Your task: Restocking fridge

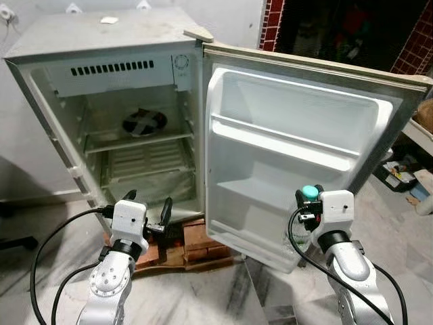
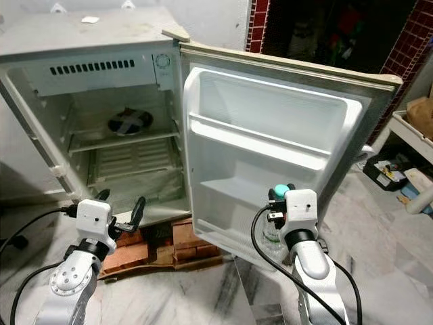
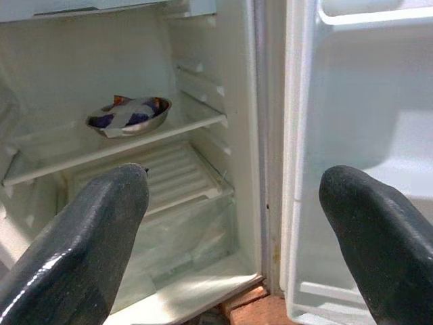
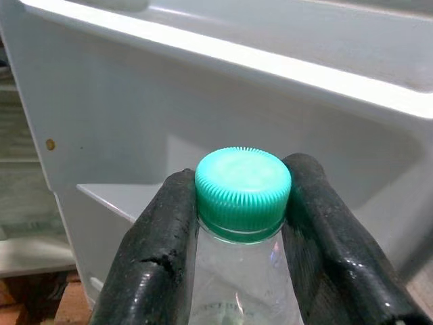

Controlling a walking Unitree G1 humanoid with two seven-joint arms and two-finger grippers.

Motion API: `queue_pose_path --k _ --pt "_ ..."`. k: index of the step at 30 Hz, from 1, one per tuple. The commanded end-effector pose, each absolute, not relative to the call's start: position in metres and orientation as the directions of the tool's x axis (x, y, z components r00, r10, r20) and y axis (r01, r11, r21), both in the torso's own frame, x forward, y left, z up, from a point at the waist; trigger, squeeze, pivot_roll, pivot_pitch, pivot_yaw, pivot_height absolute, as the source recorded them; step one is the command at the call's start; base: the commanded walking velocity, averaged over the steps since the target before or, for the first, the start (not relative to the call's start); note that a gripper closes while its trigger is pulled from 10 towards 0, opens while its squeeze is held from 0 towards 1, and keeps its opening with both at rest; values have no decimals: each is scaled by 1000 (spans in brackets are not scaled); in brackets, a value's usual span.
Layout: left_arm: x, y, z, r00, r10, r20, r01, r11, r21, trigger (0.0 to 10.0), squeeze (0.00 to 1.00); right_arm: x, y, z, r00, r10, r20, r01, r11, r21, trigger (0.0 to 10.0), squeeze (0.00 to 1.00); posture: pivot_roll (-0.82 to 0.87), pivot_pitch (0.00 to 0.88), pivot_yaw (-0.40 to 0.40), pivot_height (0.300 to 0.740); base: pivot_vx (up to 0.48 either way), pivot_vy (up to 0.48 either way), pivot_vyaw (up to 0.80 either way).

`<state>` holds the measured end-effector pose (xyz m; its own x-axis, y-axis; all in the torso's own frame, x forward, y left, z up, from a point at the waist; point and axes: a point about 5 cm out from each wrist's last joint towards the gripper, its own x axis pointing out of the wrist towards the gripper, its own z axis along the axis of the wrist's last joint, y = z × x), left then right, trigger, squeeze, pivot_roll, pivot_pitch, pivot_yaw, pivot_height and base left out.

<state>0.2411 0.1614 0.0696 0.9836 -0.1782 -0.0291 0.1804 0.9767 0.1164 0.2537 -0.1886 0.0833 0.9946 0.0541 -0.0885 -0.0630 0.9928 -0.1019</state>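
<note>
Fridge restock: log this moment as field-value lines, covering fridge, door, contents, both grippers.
fridge: small fridge, standing on bricks
door: door swung wide open, its shelves bare
contents: one bowl on the upper inner shelf
right gripper: right gripper shut on a clear bottle with teal cap, near the lower door shelf
left gripper: left gripper open, holding nothing, facing the compartment

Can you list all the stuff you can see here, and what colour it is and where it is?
fridge: one, white, open, straight ahead
fridge door: one, white, swung open to the right
bowl: one, silvery, on the fridge's upper shelf
bricks: several, reddish, under the fridge
bottle: one, clear, turquoise cap, held at the neck near the door
left gripper: one, black fingers, open, low before the fridge
right gripper: one, black fingers, shut on the bottle
</note>
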Motion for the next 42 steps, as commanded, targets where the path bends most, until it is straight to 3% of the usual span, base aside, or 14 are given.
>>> queue_pose_path --k 1,13,26,37,42 --pt "243 161 69 982 -187 -41 190 975 115 10000 0 257 -188 89 997 57 -56 -63 993 -102 10000 0 -18 0 -23 740 446 0 0" --pt "242 160 67 980 -191 -52 196 974 113 10000 0 258 -185 89 996 75 -57 -80 992 -96 10000 0 -19 0 -21 740 357 0 0" --pt "243 158 67 982 -184 -49 189 974 127 10000 0 255 -173 82 980 166 -106 -174 983 -66 10000 0 -21 0 -21 740 0 0 0" --pt "243 157 67 981 -185 -50 190 973 133 10000 0 253 -164 73 947 271 -170 -277 961 -12 10000 0 -22 0 -20 740 0 -475 0" --pt "243 158 66 982 -180 -50 185 976 117 10000 0 251 -156 74 911 374 -172 -376 926 21 10000 0 -20 0 -19 740 0 0 0"
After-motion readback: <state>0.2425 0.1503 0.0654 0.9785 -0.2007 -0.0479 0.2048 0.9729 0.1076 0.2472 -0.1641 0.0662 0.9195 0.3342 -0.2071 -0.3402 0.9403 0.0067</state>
